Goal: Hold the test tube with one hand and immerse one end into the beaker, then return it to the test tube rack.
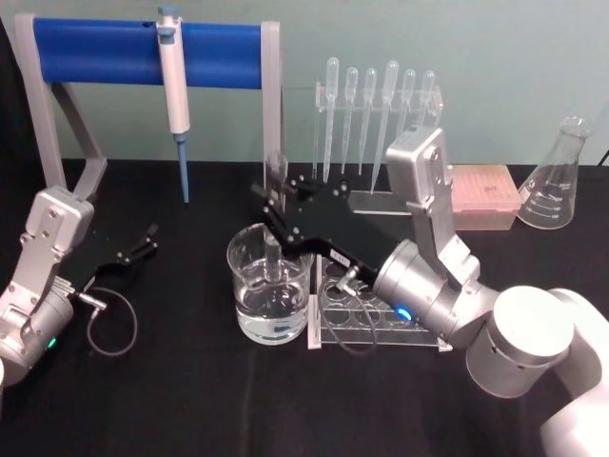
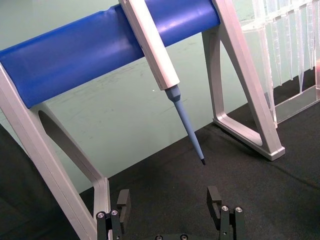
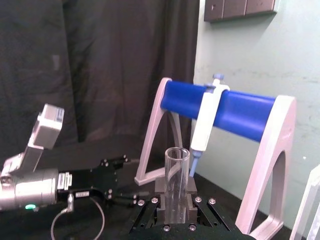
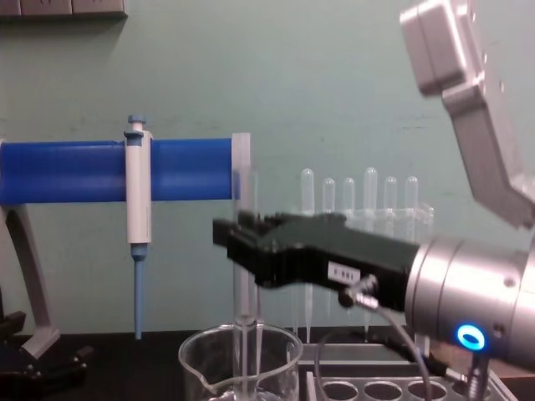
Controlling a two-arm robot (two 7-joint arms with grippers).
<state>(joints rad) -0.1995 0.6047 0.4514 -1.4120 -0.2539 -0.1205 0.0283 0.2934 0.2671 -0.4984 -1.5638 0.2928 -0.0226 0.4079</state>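
Test tube (image 3: 177, 175) stands upright, clamped in your right gripper (image 1: 271, 214), its lower end inside the beaker (image 1: 247, 286). Your left gripper (image 2: 168, 200) rests at the beaker's nine o'clock, fingers spread wide. The pipettor (image 1: 173, 86) hangs on its blue-barred stand (image 1: 95, 52) at eleven o'clock. The rack (image 1: 357, 319) sits just beside the beaker at three, with the pipettes (image 1: 371, 95) at one.

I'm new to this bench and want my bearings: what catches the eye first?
The right gripper holds the test tube upright, its lower end down inside the beaker at the centre. Behind, a white-and-blue pipettor hangs from a blue-barred stand; the left gripper rests open at the left.
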